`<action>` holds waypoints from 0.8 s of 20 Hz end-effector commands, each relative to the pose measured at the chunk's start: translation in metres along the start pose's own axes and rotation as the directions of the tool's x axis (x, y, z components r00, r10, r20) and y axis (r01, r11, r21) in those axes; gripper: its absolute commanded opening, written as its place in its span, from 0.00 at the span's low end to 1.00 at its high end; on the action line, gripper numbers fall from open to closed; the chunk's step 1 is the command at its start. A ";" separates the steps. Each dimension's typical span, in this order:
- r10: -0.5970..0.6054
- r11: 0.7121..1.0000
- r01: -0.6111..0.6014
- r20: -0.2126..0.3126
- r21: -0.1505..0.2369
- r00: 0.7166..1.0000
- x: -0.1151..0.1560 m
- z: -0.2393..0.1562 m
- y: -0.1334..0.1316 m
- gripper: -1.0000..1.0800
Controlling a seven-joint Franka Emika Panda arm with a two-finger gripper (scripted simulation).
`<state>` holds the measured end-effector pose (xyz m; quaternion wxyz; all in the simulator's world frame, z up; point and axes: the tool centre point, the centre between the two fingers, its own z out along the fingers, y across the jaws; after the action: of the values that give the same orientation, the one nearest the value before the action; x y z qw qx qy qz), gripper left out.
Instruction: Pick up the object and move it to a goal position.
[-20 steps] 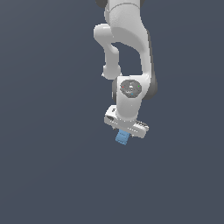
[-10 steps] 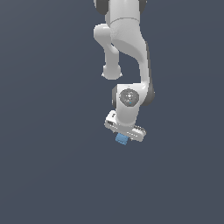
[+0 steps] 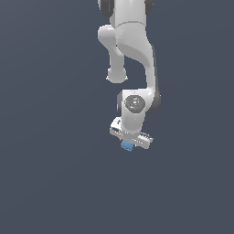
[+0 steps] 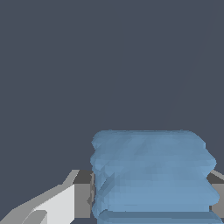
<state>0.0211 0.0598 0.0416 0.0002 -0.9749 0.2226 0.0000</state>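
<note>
Object still lying between the fingers of our lowered gripper (image 3: pixel 128 142); grasping step, we judge; next, close grip on object and lift it.

Plain dark grey-blue floor (image 3: pixel 50 183), uniform, unmarked
</note>
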 end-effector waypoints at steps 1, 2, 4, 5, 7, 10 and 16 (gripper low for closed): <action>0.001 1.000 -0.001 0.000 0.000 1.000 0.000 0.000 0.000 0.00; 0.001 1.000 -0.001 0.000 0.000 1.000 0.000 0.000 0.000 0.00; 0.001 1.000 -0.001 0.000 0.000 1.000 0.000 0.000 0.000 0.00; 0.000 1.000 0.000 0.000 0.000 1.000 0.000 0.000 0.000 0.00; 0.000 1.000 0.000 0.000 0.000 1.000 0.000 -0.001 0.000 0.00; 0.000 1.000 0.000 0.000 0.000 1.000 0.001 -0.007 0.002 0.00; 0.000 1.000 0.000 0.000 0.000 1.000 0.003 -0.034 0.011 0.00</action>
<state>0.0189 0.0514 0.0672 0.0000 -0.9749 0.2224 0.0006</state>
